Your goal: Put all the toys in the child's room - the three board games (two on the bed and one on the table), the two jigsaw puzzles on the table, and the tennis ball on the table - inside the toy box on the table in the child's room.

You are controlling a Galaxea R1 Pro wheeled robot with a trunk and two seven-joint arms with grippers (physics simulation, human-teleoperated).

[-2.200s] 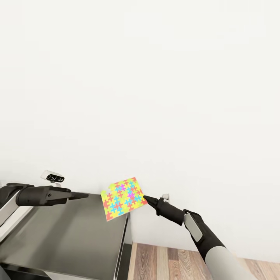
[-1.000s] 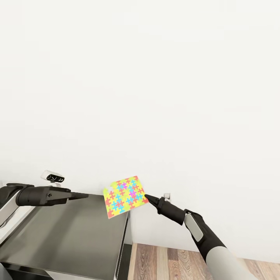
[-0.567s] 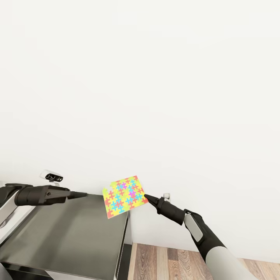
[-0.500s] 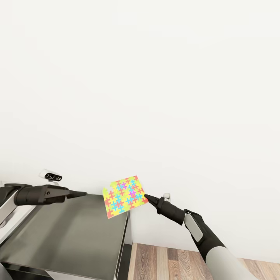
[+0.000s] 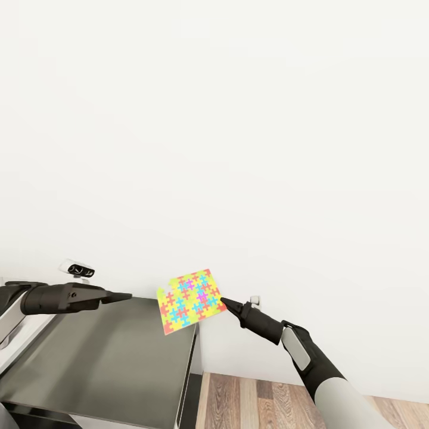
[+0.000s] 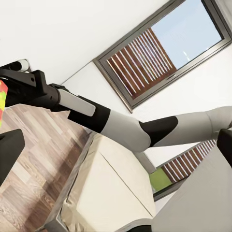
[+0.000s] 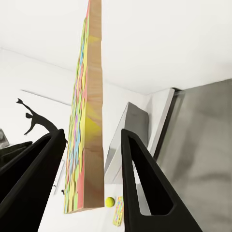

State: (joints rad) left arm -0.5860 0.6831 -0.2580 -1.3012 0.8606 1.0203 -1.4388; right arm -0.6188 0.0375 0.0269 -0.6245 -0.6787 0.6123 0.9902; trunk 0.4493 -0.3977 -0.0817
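Observation:
My right gripper [image 5: 223, 302] is shut on a jigsaw puzzle [image 5: 190, 301], a thin sheet of red, yellow, green and blue pieces, pinched by its right corner. It hangs tilted in the air above the right end of the table's dark grey section [image 5: 107, 357]. The right wrist view shows the sheet edge-on [image 7: 89, 111] between the black fingers [image 7: 145, 179]. Far beyond it lie the tennis ball [image 7: 110, 201] and a second puzzle [image 7: 117, 211]. My left gripper [image 5: 125, 295] hovers open over the table's left part, holding nothing.
A white wall stands right behind the table, and wooden floor [image 5: 268, 399] shows to its right. A small white camera [image 5: 78, 269] sits on my left arm. The left wrist view shows the beige bed [image 6: 111, 183], a slatted window [image 6: 159, 48] and my right arm [image 6: 111, 125].
The puzzle has risen slightly and shifted a little right since the earliest frame. My left gripper has drifted a bit to the left. The right gripper keeps its hold.

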